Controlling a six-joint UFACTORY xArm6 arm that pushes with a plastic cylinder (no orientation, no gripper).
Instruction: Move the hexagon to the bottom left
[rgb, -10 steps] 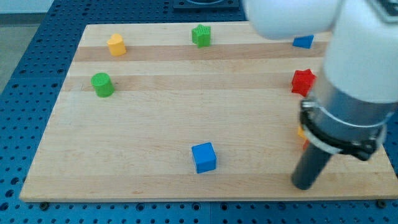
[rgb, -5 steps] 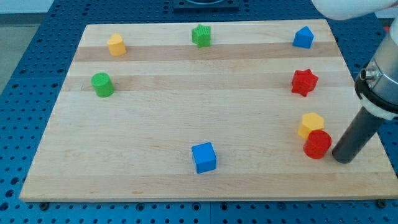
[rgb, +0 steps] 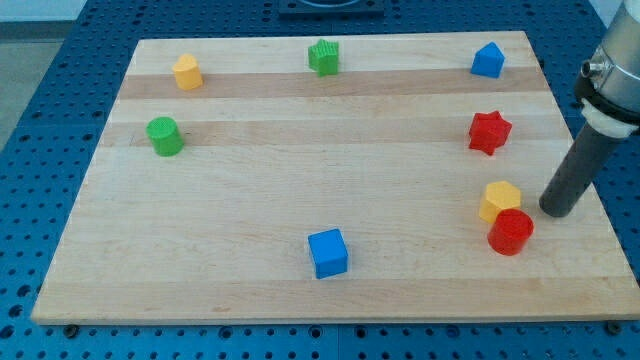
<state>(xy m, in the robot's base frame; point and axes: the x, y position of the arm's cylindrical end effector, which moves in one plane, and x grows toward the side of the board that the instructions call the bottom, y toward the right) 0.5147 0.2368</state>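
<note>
The yellow hexagon (rgb: 499, 199) lies near the view's right edge of the wooden board (rgb: 250, 200), touching a red cylinder (rgb: 511, 232) just below it. My tip (rgb: 556, 211) rests on the board a short way to the right of the hexagon, apart from it and slightly above the red cylinder's level. The dark rod rises from the tip towards the upper right.
A red star (rgb: 489, 131) sits above the hexagon. A blue house-shaped block (rgb: 488, 60) is at top right. A blue cube (rgb: 328, 253) lies at bottom centre. A green cylinder (rgb: 164, 136), a yellow block (rgb: 187, 72) and a green block (rgb: 323, 57) are at left and top.
My tip has moved from the bottom of the board, left of the hexagon's column, to the right and then upward, ending right of the hexagon. No block has moved.
</note>
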